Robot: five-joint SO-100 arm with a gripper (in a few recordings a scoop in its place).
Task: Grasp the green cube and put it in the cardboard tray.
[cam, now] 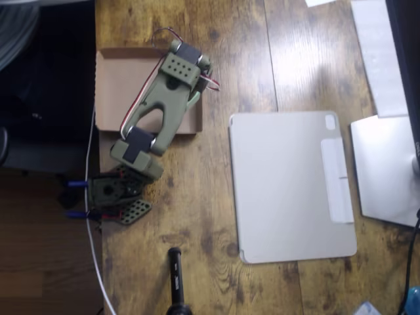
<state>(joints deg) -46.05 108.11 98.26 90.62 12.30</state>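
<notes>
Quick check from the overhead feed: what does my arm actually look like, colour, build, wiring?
The arm is olive-green plastic with chunky links, one link having a triangular cut-out. Black motor blocks sit at its joints. Thin red and white wires loop along it near the upper end. Its base, at the table edge, is dark with perforated green plates and blue clamp handles.

Wooden table (197,262) — cardboard tray (118,72), tablet cover (289,187)

Item count, overhead view: one olive-green robot arm (161,108), far left; one cardboard tray (121,82), partly beneath the arm; one light-grey tablet cover (289,184), right of centre; one black cylindrical object (174,279) at the near edge; one wooden table (262,52).
</notes>
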